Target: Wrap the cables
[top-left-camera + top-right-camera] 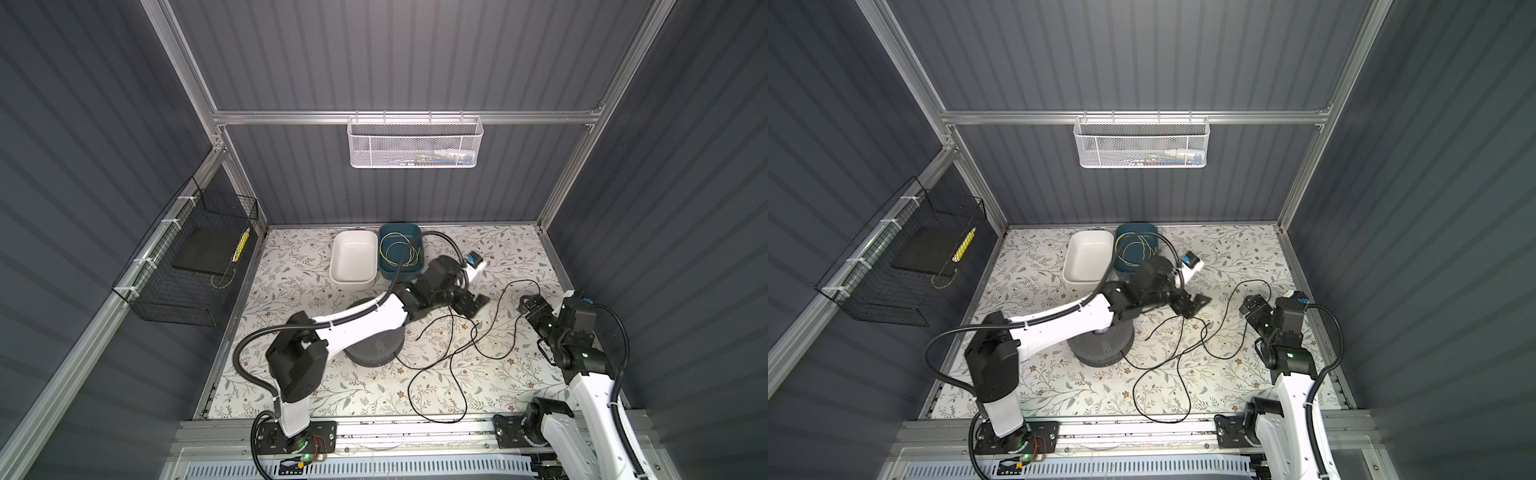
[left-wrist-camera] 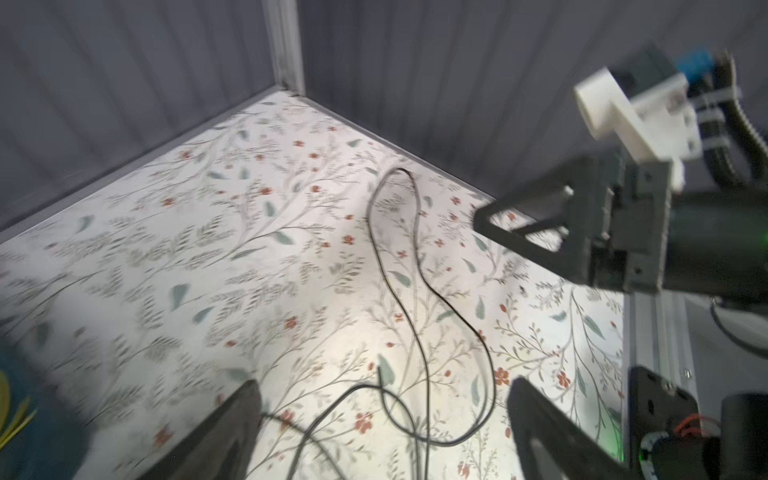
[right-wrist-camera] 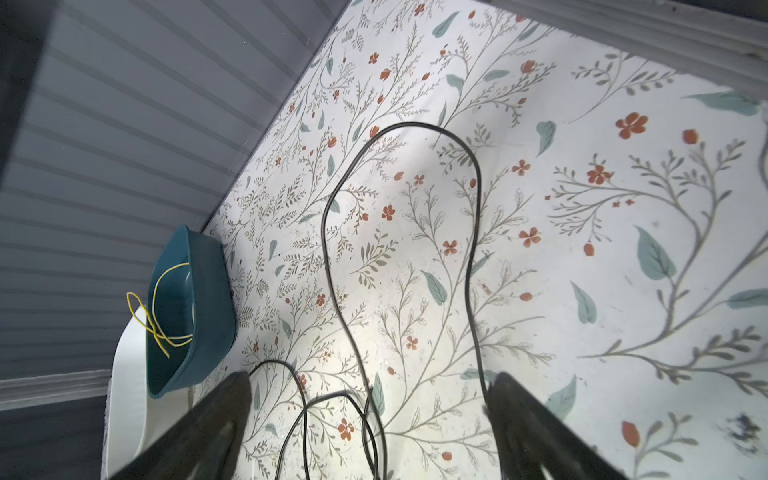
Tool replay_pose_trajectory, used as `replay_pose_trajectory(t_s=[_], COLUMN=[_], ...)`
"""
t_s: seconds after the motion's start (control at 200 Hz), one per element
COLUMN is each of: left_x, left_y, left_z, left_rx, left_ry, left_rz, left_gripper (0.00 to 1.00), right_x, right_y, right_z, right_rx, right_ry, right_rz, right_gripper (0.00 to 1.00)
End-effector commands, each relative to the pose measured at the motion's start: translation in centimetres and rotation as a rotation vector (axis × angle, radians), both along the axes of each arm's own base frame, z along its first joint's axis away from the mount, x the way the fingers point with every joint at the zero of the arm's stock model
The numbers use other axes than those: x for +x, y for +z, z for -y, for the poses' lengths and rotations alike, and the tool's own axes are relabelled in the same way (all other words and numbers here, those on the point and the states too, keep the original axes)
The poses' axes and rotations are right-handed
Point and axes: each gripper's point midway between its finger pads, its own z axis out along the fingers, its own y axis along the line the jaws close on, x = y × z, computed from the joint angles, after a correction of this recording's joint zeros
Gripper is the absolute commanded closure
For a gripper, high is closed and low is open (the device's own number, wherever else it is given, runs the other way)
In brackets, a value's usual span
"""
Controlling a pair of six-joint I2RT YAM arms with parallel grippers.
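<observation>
- The left gripper [image 2: 386,415] is hanging with its jaws spread wide; its fingers [image 2: 232,432] are holding nothing, and black cord is showing over the table in the gap.
- The right gripper [image 3: 370,411] is also standing with its jaws wide apart and gripping nothing; whether one finger [image 3: 519,415] is touching the cord running just beside it cannot be told.
- The cables [image 1: 521,281], one thin black cord, are lying loose on the floral table [image 1: 291,374] in open, crossing loops.
- One narrow loop [image 3: 415,123] is reaching out ahead of the right gripper's jaws, and strands are passing under both grippers in the wrist views.
- In both top views the two grippers [image 1: 471,305] [image 1: 530,305] are facing each other over the right half of the table, with the cord spreading between them and down to the front edge.
- The left arm is stretching over a dark perforated round container [image 1: 376,349].
- At the back, a teal bin [image 1: 399,272] holding a yellow wire [image 3: 179,266] is sitting just beside a white bin [image 1: 353,257].
</observation>
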Motion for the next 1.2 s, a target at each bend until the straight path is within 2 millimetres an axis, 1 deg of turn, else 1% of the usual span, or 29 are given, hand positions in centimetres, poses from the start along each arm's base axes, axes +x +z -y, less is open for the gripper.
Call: replay_pose_trajectory(t_s=[0.0, 0.025, 0.03, 0.04, 0.09, 0.12, 0.165, 0.225, 0.27, 0.35, 0.43, 0.5, 0.585, 0.65, 0.705, 0.78, 0.875, 0.98, 1.075, 1.196], left_x=[4.2, 5.3, 5.4, 5.6, 7.2, 8.1, 9.1, 9.8, 9.9, 9.8, 9.7, 9.7, 9.6, 9.9, 10.6, 12.0, 13.7, 15.2, 16.3, 16.7], left_y=[1.9, 2.3, 1.5, 0.8, 0.0, -0.9, -2.5, -5.3, -7.5, -10.5, -12.3, -12.9, -13.3, -14.1, -14.5, -15.1, -16.0, -16.5, -16.2, -15.9], left_z=[-9.0, -11.0, -11.5, -12.5, -16.7, -19.5, -23.3, -27.7, -30.3, -33.0, -34.2, -34.6, -34.4, -34.3, -33.7, -32.3, -31.2, -30.7, -30.5, -30.4], left_rx=[0.01, 0.009, 0.023, 0.037, 0.051, 0.066, 0.078, 0.111, 0.14, 0.154, 0.165, 0.174, 0.154, 0.156, 0.129, 0.081, 0.084, 0.097, 0.103, 0.108], left_ry=[0.251, 0.315, 0.33, 0.357, 0.474, 0.55, 0.658, 0.772, 0.839, 0.898, 0.92, 0.937, 0.935, 0.932, 0.907, 0.856, 0.81, 0.789, 0.778, 0.77], left_rz=[-0.062, -0.071, -0.084, -0.1, -0.155, -0.197, -0.262, -0.339, -0.39, -0.451, -0.478, -0.496, -0.505, -0.508, -0.498, -0.492, -0.494, -0.484, -0.463, -0.458], left_gripper=[0.17, 0.18, 0.18, 0.18, 0.19, 0.18, 0.16, 0.14, 0.13, 0.13, 0.13, 0.14, 0.12, 0.11, 0.1, 0.11, 0.14, 0.15, 0.15, 0.16], right_x=[0.6, 0.6, 0.6, 0.6, 0.6, 0.6, 0.6, 0.8, 0.9, 1.1, 1.3, 1.5, 1.6, 1.6, 1.7, 1.8, 1.9, 1.8, 1.7, 1.7], right_y=[0.4, 0.1, 0.0, -0.1, -0.7, -0.9, -1.1, -0.9, -0.7, -0.4, -0.4, -0.5, -0.7, -0.7, -0.8, -0.9, -0.9, -0.7, -0.4, -0.4], right_z=[-1.2, -1.3, -1.2, -1.3, -1.3, -1.2, -1.1, -1.1, -1.1, -1.3, -1.5, -1.6, -1.7, -1.6, -1.6, -1.7, -1.7, -1.5, -1.5, -1.6], right_rx=[0.028, 0.029, 0.029, 0.029, 0.026, 0.022, 0.017, 0.013, 0.012, 0.018, 0.031, 0.04, 0.043, 0.04, 0.04, 0.043, 0.042, 0.023, 0.014, 0.017], right_ry=[0.071, 0.078, 0.077, 0.081, 0.083, 0.081, 0.082, 0.088, 0.089, 0.102, 0.108, 0.112, 0.113, 0.112, 0.112, 0.116, 0.123, 0.122, 0.126, 0.131], right_rz=[0.013, 0.006, 0.004, 0.002, -0.014, -0.023, -0.031, -0.028, -0.026, -0.019, -0.017, -0.019, -0.024, -0.023, -0.018, -0.017, -0.02, -0.022, -0.018, -0.018], right_gripper=[0.11, 0.11, 0.11, 0.11, 0.11, 0.11, 0.11, 0.11, 0.11, 0.11, 0.11, 0.11, 0.11, 0.11, 0.11, 0.11, 0.11, 0.11, 0.1, 0.11])
